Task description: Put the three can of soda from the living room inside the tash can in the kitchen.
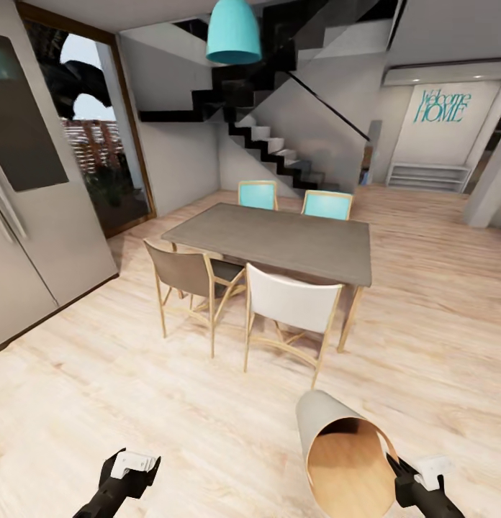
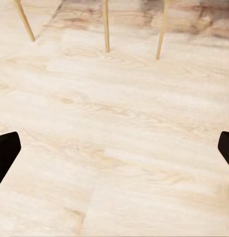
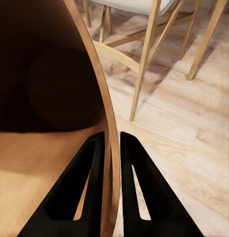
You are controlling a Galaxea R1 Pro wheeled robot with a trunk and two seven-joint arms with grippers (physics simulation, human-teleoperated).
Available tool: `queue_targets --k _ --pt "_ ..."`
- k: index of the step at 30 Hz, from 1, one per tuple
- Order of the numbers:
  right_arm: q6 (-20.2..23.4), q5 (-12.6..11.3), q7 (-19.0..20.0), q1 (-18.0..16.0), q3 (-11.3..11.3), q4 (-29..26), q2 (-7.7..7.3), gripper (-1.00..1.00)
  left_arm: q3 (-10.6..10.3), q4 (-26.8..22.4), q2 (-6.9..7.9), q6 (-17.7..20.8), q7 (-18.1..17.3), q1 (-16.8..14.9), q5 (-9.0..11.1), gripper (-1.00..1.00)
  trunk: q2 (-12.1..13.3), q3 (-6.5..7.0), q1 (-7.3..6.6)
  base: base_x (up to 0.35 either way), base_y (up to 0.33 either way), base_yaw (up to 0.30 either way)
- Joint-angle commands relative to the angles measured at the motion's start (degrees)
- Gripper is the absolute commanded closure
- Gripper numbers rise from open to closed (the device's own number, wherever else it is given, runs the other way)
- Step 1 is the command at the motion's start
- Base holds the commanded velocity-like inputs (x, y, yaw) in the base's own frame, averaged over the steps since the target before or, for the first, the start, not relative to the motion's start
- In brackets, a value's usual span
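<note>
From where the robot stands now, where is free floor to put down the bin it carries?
Bare wood floor lies between the left gripper and the chairs, and wider floor stretches right of the dining table. It is crowded around the white chair and brown chair. The right gripper pinches the trash can rim.

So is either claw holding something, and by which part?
The right claw holds the trash can by its rim, one finger inside, one outside. The left claw is open, holding nothing.

chairs (image 1: 290, 306) around table (image 1: 279, 241), fridge (image 1: 34, 216) left
</note>
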Motion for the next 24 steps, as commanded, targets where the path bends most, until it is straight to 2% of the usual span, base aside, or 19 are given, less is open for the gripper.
queue_targets --k 1,24 --pt "0.1 -0.7 0.4 0.0 0.0 -0.1 0.04 1.00 0.0 0.0 0.00 0.0 0.0 0.0 0.0 -1.00 0.0 -0.02 0.00 0.000 -0.289 -0.224" --pt "0.0 -0.7 0.4 0.0 0.0 -0.1 -0.01 1.00 0.0 0.0 0.00 -0.1 0.0 0.0 0.0 -1.00 0.0 -0.71 0.00 0.000 -0.289 -0.224"
